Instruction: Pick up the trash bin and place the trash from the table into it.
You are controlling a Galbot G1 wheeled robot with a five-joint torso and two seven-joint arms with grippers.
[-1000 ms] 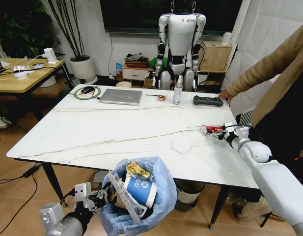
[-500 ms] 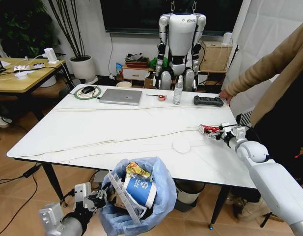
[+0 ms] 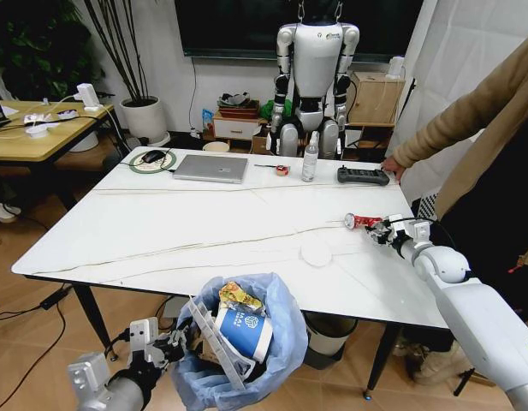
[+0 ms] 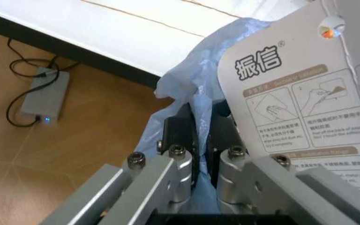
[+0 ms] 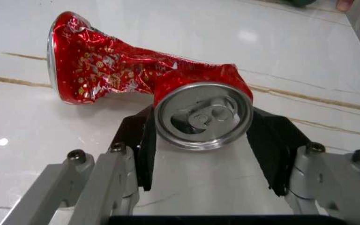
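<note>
Head view, far left and low, below the near table edge: the left gripper [image 3: 168,344] is clamped on the rim of the trash bin [image 3: 276,342], pinching its light-blue bag. The left wrist view shows the black fingers [image 4: 181,131] closed tight on that plastic, with a printed cardboard sheet [image 4: 305,89] leaning out of the bin beside them. Inside the bin sit a blue paper cup [image 3: 244,331], a yellow snack wrapper [image 3: 237,297] and the torn cardboard. Up on the white table [image 3: 161,231], a white round lid [image 3: 316,252] lies near the front edge. Further right, the crushed red-silver can [image 3: 364,222] lies on its side on the tabletop, and the right gripper [image 3: 387,233] is at it. From the right wrist, the can [image 5: 148,89] has its silver top end sitting between the two black pads [image 5: 139,147]; they stand fairly wide, close on either side, and whether they touch the can is hard to tell.
</note>
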